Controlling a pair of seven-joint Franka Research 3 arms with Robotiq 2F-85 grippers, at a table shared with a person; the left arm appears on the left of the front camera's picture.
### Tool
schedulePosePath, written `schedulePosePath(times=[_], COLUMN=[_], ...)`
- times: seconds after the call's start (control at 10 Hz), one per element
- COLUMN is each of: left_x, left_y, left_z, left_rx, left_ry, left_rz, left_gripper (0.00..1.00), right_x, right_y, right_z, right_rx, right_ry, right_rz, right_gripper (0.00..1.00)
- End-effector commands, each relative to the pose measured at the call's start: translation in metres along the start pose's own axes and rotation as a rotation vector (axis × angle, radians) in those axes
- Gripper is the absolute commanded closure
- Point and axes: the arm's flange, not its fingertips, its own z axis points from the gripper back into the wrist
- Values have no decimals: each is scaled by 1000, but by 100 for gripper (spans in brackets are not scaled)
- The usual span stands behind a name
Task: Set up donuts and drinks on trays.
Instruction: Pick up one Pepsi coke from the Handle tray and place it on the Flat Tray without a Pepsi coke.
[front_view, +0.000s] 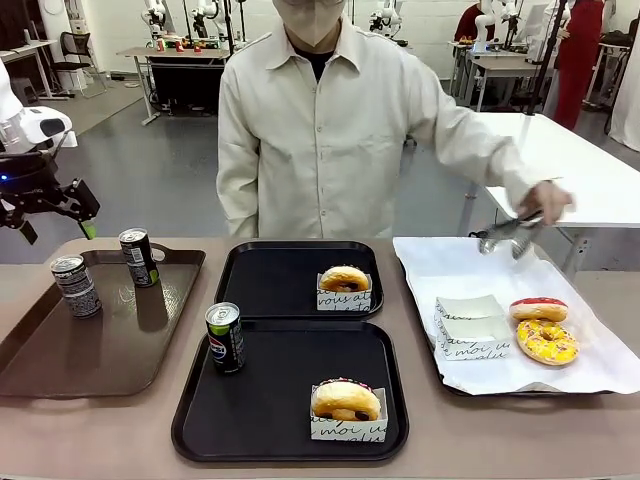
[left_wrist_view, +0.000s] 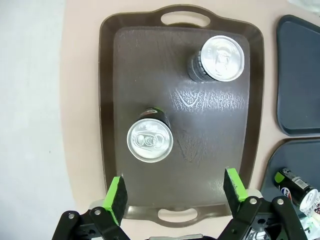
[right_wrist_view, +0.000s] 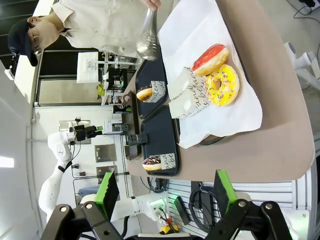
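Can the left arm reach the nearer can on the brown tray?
Probably yes: the left gripper hangs open above the brown tray, and nothing stands between it and the nearer can.

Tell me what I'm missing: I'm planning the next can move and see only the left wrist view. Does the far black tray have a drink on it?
Observer: No. The far black tray holds one boxed donut and no can.
Operator: And the near one, beyond the Pepsi can?
Observer: On the near black tray, a second boxed donut sits to the right of the Pepsi can.
Operator: Is the person in the way?
Observer: The person's hand holds metal tongs over the far edge of the paper-lined tray, well away from the cans.
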Motion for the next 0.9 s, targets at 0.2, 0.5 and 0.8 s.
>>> schedulePosePath(times=[0.2, 0.5, 0.8], left_x=[38, 51, 50], left_y=[17, 21, 24], left_z=[-22, -45, -66], left_rx=[10, 53, 90], left_ry=[33, 69, 111], left_rz=[-3, 21, 14], left_gripper=[0, 0, 0], right_x=[0, 0, 0], right_y=[0, 0, 0], right_z=[1, 1, 1], right_rx=[19, 19, 19], right_ry=[0, 0, 0], right_rz=[13, 13, 13], right_gripper=[0, 0, 0])
